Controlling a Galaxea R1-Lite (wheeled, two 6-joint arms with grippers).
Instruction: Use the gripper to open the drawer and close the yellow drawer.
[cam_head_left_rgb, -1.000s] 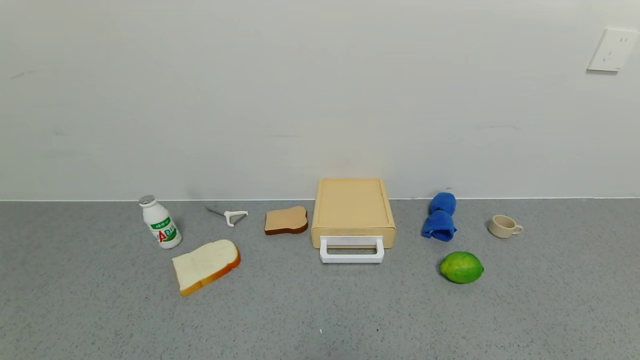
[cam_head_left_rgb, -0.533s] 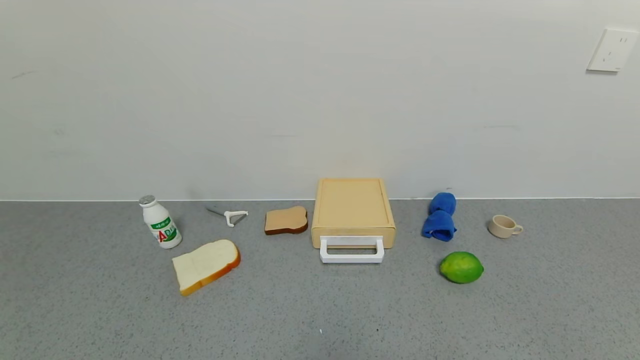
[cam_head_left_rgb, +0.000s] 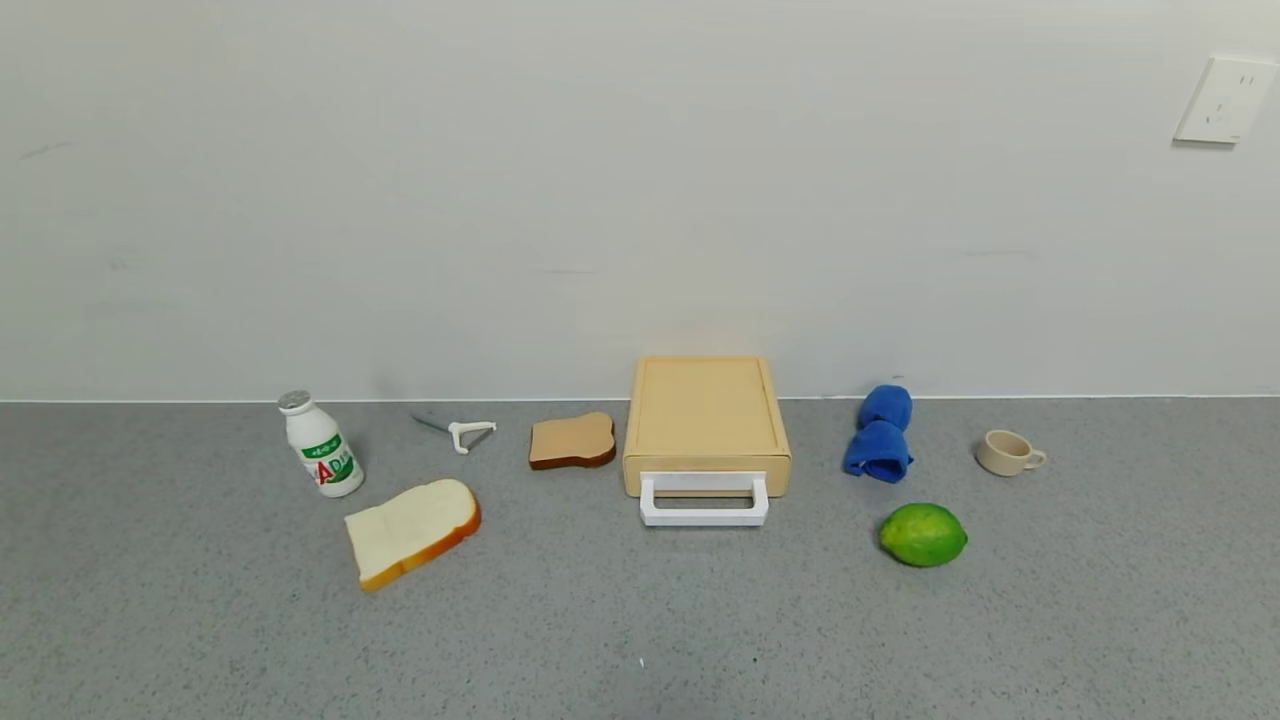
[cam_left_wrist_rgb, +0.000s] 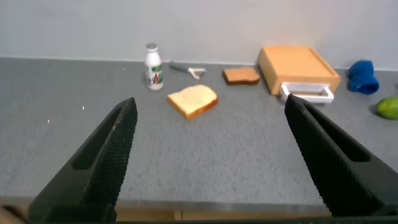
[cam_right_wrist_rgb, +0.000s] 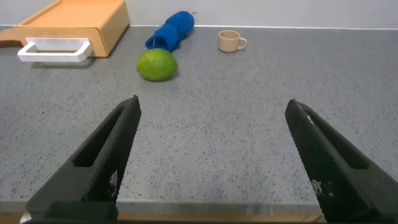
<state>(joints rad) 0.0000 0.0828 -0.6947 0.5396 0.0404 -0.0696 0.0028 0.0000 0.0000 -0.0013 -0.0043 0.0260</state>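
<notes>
The pale yellow-tan drawer box (cam_head_left_rgb: 706, 415) sits at the back middle of the grey counter, against the wall, with its tray shut and its white loop handle (cam_head_left_rgb: 704, 500) facing me. It also shows in the left wrist view (cam_left_wrist_rgb: 298, 65) and the right wrist view (cam_right_wrist_rgb: 78, 22). Neither arm shows in the head view. My left gripper (cam_left_wrist_rgb: 211, 158) is open and empty, over the counter's front edge, far from the drawer. My right gripper (cam_right_wrist_rgb: 214, 155) is open and empty, also at the front edge.
Left of the drawer lie a brown toast slice (cam_head_left_rgb: 571, 441), a white bread slice (cam_head_left_rgb: 411, 530), a peeler (cam_head_left_rgb: 462, 432) and a small white bottle (cam_head_left_rgb: 321, 445). To its right are a blue cloth (cam_head_left_rgb: 880, 434), a lime (cam_head_left_rgb: 922, 535) and a beige cup (cam_head_left_rgb: 1007, 452).
</notes>
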